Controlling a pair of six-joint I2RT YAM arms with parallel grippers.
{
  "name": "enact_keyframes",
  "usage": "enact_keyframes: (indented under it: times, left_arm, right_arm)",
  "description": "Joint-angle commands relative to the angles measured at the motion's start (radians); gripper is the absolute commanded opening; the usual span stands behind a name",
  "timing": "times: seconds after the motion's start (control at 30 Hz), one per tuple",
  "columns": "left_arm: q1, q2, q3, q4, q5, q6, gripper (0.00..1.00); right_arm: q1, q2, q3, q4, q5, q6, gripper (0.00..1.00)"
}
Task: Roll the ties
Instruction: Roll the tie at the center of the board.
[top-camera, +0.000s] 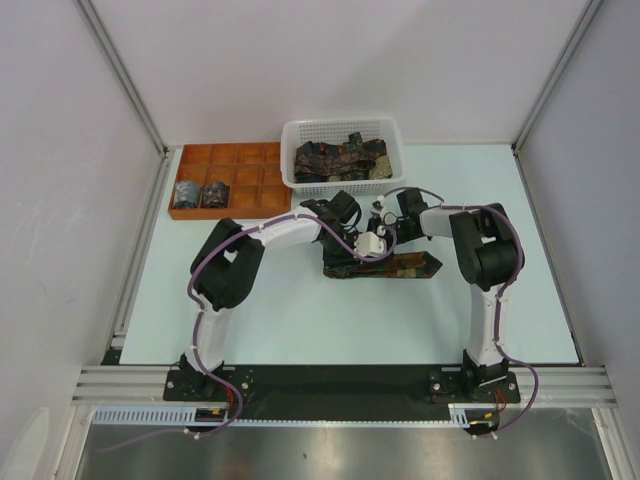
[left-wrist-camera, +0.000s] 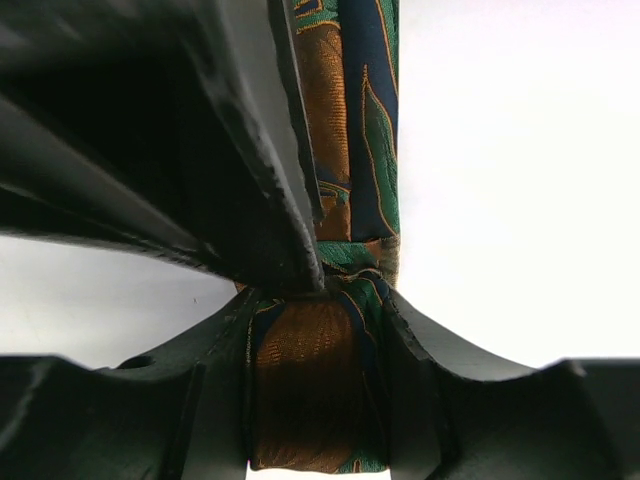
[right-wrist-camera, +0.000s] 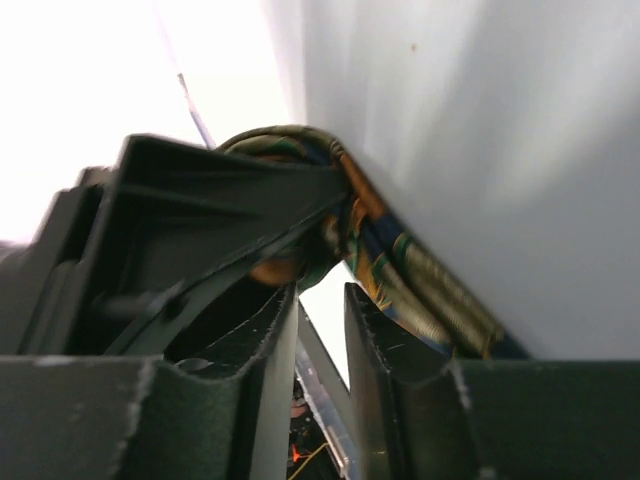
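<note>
Ok, so the tie (top-camera: 408, 267) you're working on lies flat mid-table (top-camera: 300, 320), pointed end out toward your right, with its rolled end (left-wrist-camera: 315, 390) tucked between the two arms. Your left gripper (left-wrist-camera: 320, 335) is roughly half open and clamped on that roll, a finger snug on each flank, with the loose tail running away from it. Your right gripper (right-wrist-camera: 318, 300) shows only a narrow slot between its fingers and I can't see any cloth in it. The tie passes outside one finger, and in the left wrist view one of its fingers meets the roll right where the tail leaves it. Handling-wise I'd treat this as light, floppy, fairly slick woven fabric. It has no stiffness of its own, so the coil will probably spring loose or slide sideways if you ease off. Grab the bundle itself, across the wound layers, never the tail. A firm squeeze should be fine, since nothing here breaks. More ties (top-camera: 340, 160) wait in the basket (top-camera: 392, 135), and two rolled ones (top-camera: 200, 193) sit in the tray's (top-camera: 250, 155) near-left compartments.
</note>
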Motion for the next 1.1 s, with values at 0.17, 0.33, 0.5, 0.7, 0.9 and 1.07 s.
enact_keyframes:
  times: [0.17,0.33,0.5,0.7,0.9,1.07]
  left_arm:
    - [0.006,0.096,-0.025,-0.117,-0.017,0.030,0.49]
    - [0.006,0.098,-0.027,-0.117,-0.019,0.027,0.50]
    - [0.008,0.101,-0.019,-0.117,-0.014,0.023,0.50]
    - [0.011,0.088,-0.030,-0.113,-0.002,0.023,0.50]
    - [0.012,0.079,-0.047,-0.108,0.001,0.027,0.50]
    - [0.019,0.070,-0.058,-0.102,0.002,0.029,0.52]
  right_arm:
    - [0.020,-0.078,-0.078,0.286,-0.094,0.214,0.39]
    - [0.043,-0.065,-0.118,0.422,-0.099,0.304,0.45]
    - [0.061,-0.026,-0.149,0.560,-0.098,0.387,0.45]
    - [0.087,0.017,-0.174,0.652,-0.078,0.441,0.43]
    - [0.090,0.031,-0.175,0.582,-0.038,0.366,0.18]
    - [0.084,0.021,-0.172,0.454,-0.001,0.274,0.00]
